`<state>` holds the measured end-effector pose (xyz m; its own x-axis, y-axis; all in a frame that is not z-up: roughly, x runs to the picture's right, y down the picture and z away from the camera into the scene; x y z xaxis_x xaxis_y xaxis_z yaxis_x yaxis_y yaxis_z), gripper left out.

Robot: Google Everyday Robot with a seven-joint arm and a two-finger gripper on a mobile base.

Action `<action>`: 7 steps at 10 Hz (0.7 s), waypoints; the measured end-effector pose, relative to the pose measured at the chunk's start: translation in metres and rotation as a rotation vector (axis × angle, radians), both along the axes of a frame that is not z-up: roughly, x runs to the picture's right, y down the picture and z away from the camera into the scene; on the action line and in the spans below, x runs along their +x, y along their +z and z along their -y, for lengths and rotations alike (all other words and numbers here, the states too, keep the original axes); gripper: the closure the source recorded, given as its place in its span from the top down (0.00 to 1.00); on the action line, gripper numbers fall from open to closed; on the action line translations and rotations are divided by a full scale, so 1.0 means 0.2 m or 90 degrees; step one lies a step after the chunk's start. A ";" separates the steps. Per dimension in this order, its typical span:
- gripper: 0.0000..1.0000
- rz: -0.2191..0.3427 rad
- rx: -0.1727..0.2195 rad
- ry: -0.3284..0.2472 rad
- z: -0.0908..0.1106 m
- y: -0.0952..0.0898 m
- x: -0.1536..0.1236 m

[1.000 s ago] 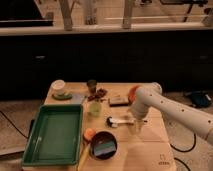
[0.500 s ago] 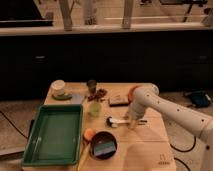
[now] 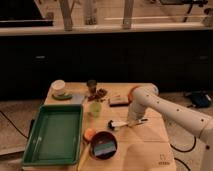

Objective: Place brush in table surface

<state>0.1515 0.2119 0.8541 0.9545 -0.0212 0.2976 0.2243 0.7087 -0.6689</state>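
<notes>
The brush [image 3: 126,123], with a slim white handle and a small dark head at its left end, lies across the light tan wooden table surface [image 3: 145,147] near its middle. My gripper [image 3: 134,120] is at the end of the white arm [image 3: 165,105] that reaches in from the right. It is down at the handle's right part, just above the tabletop. The small dark logo mark [image 3: 163,162] shows near the table's front right corner.
A green plastic tray [image 3: 54,134] fills the left side. A dark brown bowl [image 3: 104,146] holds a blue-green thing at the front. A green cup [image 3: 95,108], a dark flat block [image 3: 118,100], a white cup on a green plate [image 3: 59,90] and a small dark item [image 3: 92,86] stand further back.
The arm has shifted slightly left and lower, with the gripper closer to the tabletop. The brush stays in about the same spot.
</notes>
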 end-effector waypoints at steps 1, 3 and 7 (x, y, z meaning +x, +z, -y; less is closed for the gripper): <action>0.00 0.007 0.003 -0.005 0.02 -0.01 -0.05; 0.00 0.016 0.007 -0.020 0.08 -0.04 -0.13; 0.00 0.018 0.022 -0.037 0.19 -0.12 -0.11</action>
<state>0.1296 0.1730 0.8310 0.9426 -0.0875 0.3222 0.2844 0.7160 -0.6376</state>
